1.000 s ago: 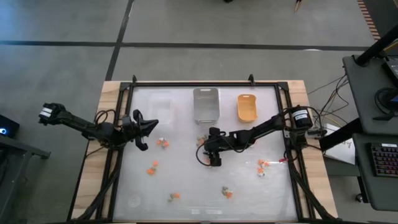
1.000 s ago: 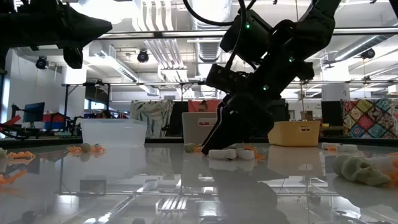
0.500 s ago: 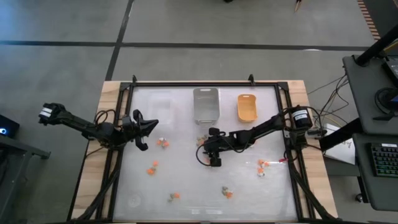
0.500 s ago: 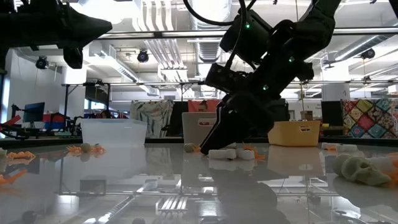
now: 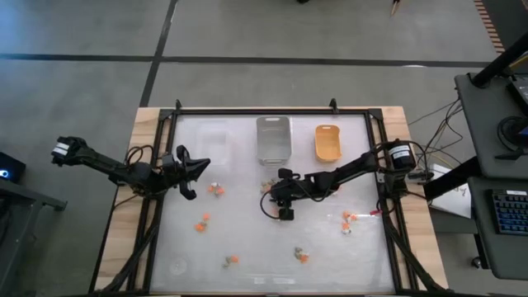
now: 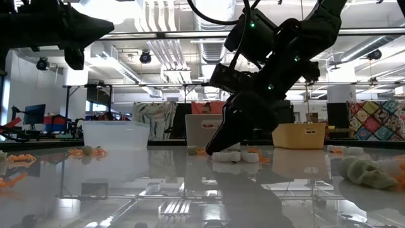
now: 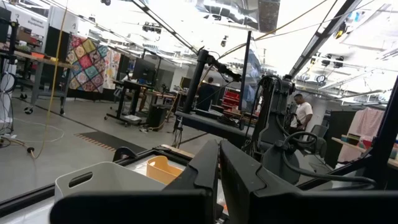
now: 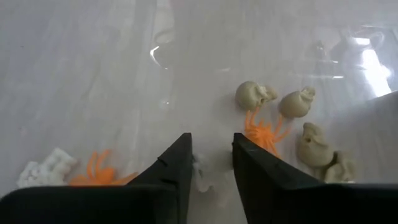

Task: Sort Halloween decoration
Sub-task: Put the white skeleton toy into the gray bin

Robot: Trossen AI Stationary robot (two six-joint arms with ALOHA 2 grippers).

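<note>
Small Halloween decorations lie scattered on the white table [image 5: 247,239]: orange ones [image 5: 201,223], and tan skulls [image 8: 252,94] around an orange spider [image 8: 264,134]. My right gripper [image 8: 211,146] is low at the table's middle [image 5: 275,208], slanting down and open, its fingers either side of a small white trinket [image 8: 200,174] that lies on the table [image 6: 228,156]. My left gripper [image 5: 202,164] hangs shut and empty above the table's left part. My right gripper has the white trinket [image 8: 200,175] between its two fingers, close to one finger [image 8: 180,165]. It comes slanting down from the table's right side. I cannot tell whether either finger touches the trinket, which rests on the table.
Three small trays stand along the far edge: a clear one [image 5: 213,136], a grey one [image 5: 273,139] and an orange-yellow one [image 5: 327,143]. Another orange spider [image 8: 99,171] and a white piece [image 8: 43,169] lie near the right gripper. More trinkets lie at the near right [image 5: 348,221].
My right gripper has stayed in place over the white trinket while its fingers have drawn closer together. The trinket has not moved.
</note>
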